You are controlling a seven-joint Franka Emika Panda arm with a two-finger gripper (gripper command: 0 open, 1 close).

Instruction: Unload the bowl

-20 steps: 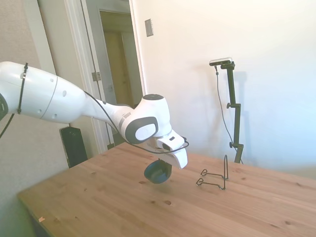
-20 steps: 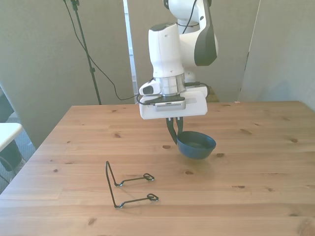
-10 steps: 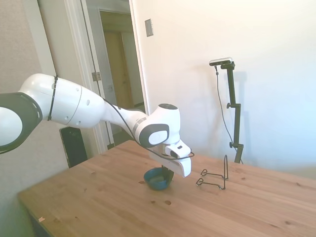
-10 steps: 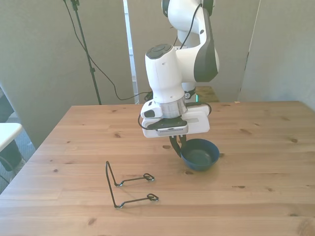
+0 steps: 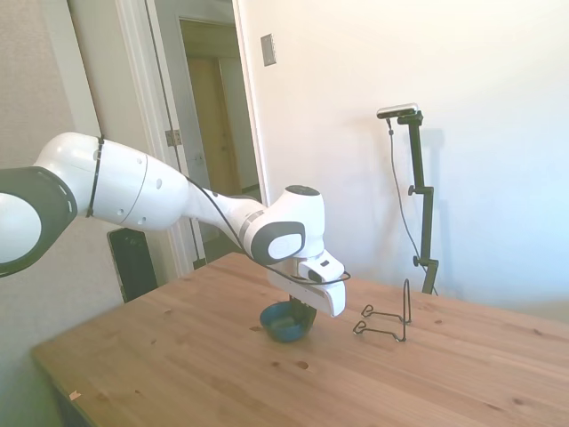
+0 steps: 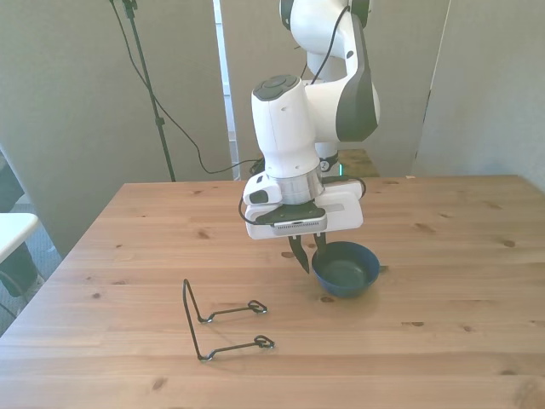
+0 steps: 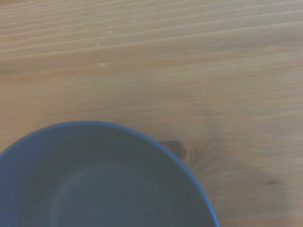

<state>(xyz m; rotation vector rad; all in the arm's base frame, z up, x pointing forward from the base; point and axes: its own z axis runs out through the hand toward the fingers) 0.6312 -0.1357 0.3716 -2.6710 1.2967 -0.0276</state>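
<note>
Bowl (image 6: 346,269) is sitting upright on table (image 6: 443,298), clear of rack (image 6: 223,324). Gripper (image 6: 307,252) fingers are parting, straddling its rim: release step. Next, lifting straight away.

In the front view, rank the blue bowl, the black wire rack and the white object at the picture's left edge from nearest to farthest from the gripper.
1. Small round blue bowl: on the wooden table, right beside the gripper.
2. Thin black wire rack: toward the camera, on the front view's left.
3. White object: off the table at the left edge, farthest.
</note>
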